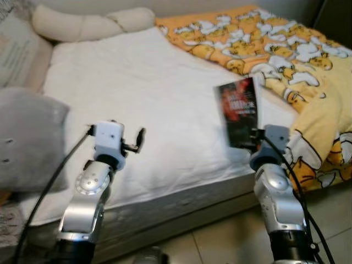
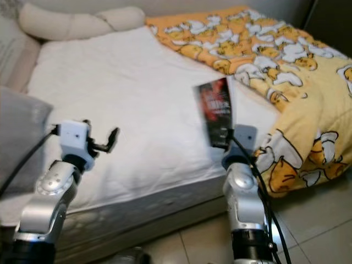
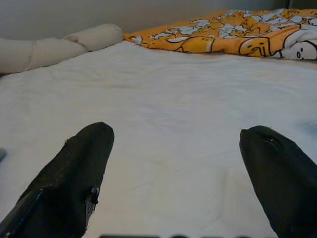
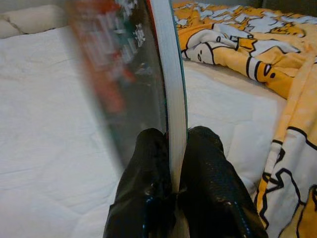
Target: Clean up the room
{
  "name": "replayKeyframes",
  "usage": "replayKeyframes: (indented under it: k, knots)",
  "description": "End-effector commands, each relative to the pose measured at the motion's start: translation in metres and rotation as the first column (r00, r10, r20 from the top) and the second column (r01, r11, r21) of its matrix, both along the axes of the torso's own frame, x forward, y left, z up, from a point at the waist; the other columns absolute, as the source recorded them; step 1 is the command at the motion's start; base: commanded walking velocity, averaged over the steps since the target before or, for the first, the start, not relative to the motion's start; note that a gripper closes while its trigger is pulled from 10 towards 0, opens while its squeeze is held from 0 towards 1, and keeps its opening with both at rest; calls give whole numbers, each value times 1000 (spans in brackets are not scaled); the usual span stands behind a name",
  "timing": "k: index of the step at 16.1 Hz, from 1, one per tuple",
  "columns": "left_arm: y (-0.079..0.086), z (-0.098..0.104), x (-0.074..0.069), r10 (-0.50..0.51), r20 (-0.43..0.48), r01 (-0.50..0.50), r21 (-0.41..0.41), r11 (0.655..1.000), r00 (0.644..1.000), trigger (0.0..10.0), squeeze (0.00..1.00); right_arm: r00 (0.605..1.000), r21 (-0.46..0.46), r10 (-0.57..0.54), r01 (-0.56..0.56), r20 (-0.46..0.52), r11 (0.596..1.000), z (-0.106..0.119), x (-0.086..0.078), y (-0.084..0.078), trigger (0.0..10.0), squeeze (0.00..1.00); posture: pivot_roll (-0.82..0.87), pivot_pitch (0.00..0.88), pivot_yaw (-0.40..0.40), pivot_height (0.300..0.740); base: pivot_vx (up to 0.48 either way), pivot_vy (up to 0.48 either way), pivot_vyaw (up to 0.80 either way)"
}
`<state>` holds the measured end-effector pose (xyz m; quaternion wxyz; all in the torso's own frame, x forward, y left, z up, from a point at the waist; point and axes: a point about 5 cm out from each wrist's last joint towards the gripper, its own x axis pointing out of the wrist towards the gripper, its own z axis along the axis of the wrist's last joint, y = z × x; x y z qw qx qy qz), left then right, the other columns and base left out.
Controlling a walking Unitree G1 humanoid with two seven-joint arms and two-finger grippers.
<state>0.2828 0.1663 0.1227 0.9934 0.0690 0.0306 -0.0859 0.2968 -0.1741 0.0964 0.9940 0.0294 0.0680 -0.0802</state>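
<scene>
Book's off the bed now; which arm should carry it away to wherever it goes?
Right. The right gripper is already shut on the book, holding it upright above the mattress. The left gripper is open with nothing in it.

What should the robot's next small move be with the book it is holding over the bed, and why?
Probably lift the book clear and carry it off the bed. The right gripper has its jaws shut on the book's lower edge, holding it upright above the white sheet beside the yellow blanket. The left gripper is open with nothing in it.
</scene>
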Motion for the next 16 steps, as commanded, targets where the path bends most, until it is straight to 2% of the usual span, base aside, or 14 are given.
replayKeyframes:
  k: [1, 3, 8, 11, 16]
  knots:
    - [8, 4, 1, 22, 9, -22, 12, 1000, 1000, 10000, 0, 999, 10, 2, -3, 46, 1000, 10, 3, 3, 10000, 0, 153, 0, 30, 740, 0, 416, 0]
    - [8, 4, 0, 23, 8, -23, 12, 1000, 1000, 10000, 0, 999, 10, 2, -3, 45, 1000, 9, 3, 3, 10000, 0, 153, 0, 29, 740, 0, 414, 0]
    - [8, 4, -1, 39, 19, -39, 19, 999, 999, 10000, 0, 999, 10, 9, -10, 41, 1000, 9, 3, 4, 10000, 0, 155, 0, 27, 740, 0, 0, 0]
    - [10, 6, -2, 39, 40, -40, 24, 999, 998, 10000, 0, 997, -16, 61, -60, 42, 998, 9, 3, 10, 10000, 0, 155, 0, 26, 740, 0, 0, 0]
    - [11, 8, -2, 38, 52, -39, 17, 999, 998, 10000, 0, 997, -25, 76, -75, 34, 997, 7, 4, 13, 10000, 0, 158, 0, 25, 740, 0, 0, 753]
